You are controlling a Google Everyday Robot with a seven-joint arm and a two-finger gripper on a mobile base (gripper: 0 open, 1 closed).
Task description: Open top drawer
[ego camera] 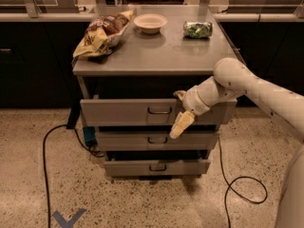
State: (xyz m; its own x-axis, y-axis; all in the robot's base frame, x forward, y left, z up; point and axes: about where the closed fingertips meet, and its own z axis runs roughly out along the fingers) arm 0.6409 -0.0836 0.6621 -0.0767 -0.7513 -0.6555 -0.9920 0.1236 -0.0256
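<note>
The top drawer is the widest grey front under the cabinet's top, with a small dark wire handle at its centre. It stands pulled out a little, with a dark gap above it. My gripper is against the drawer front just right of the handle, reaching in from the right on the white arm. Its pale tip hangs down over the front's lower edge.
Two narrower drawers, the middle drawer and the bottom drawer, sit below. On the cabinet top lie a chip bag, a white bowl and a green can. Cables run on the floor at both sides.
</note>
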